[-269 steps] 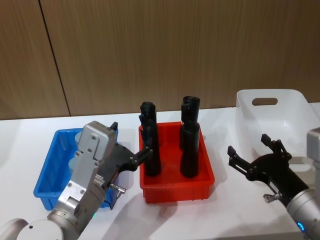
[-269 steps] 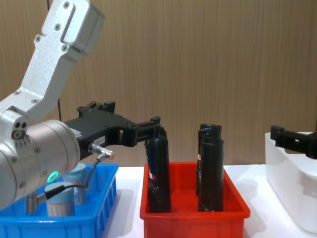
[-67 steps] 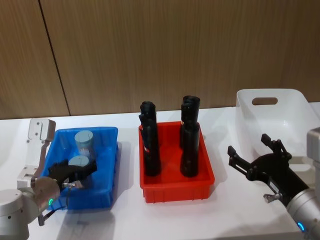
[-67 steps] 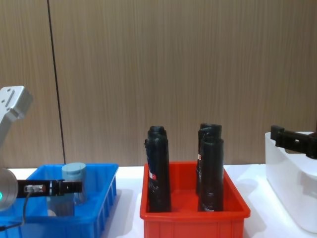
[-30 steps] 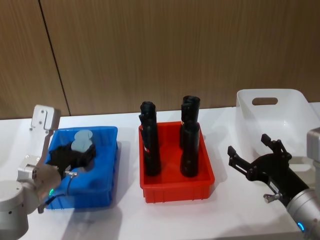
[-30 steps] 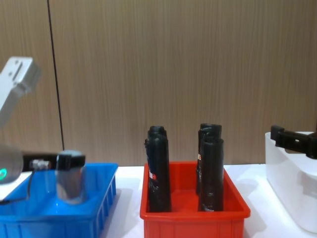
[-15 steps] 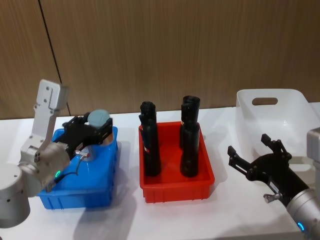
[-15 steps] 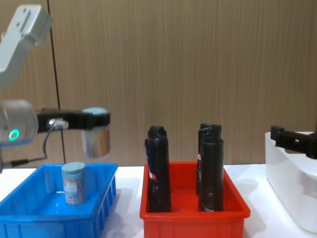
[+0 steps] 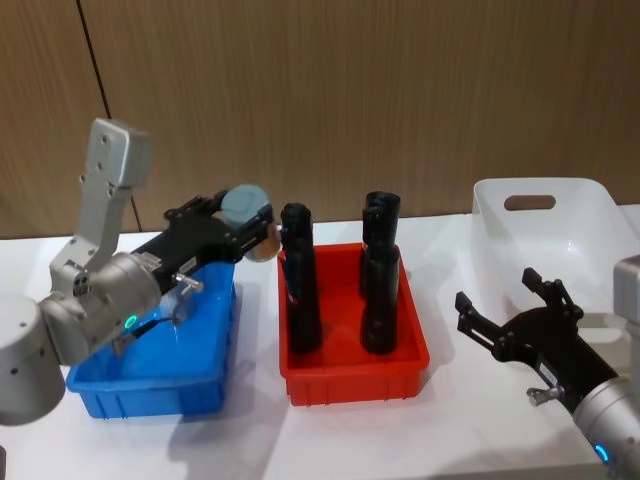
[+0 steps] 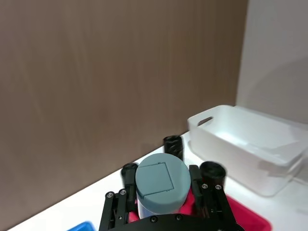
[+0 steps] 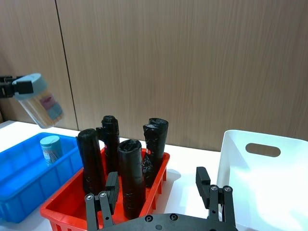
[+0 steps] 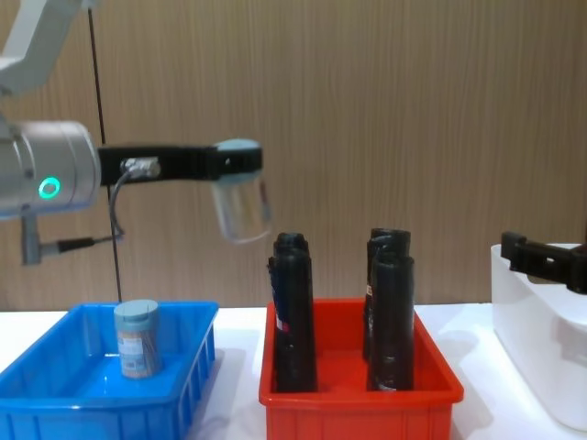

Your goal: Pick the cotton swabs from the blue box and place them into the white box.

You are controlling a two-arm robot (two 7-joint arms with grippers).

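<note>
Left gripper (image 12: pixel 237 161) is clamped on one swab tub (image 12: pixel 240 209) at its lid end. The tub hangs tilted in the air above the gap between blue box (image 12: pixel 188 390) and red bin (image 12: pixel 358 401), touching neither. Second swab tub (image 12: pixel 137 339) stands upright in the blue box. White box (image 9: pixel 585 205) sits at far right, well apart, with the red bin's tall black tubes (image 12: pixel 293 316) in between. Right gripper (image 9: pixel 495 288) is parked in front of the white box, fingers spread, empty. Risks, as judged:
(1) The carry path crosses the tubes, and the tub's bottom hangs near the nearest tube top. A low traverse could clip it, toppling the tube or twisting the tub out of the grip.
(2) The hold is high on a smooth, tilted cylinder, so a quick swing could let it slip.
(3) The parked right gripper lies near the drop zone, so the arms could meet.
(4) Released tilted or from high up, the tub may catch the rim.
</note>
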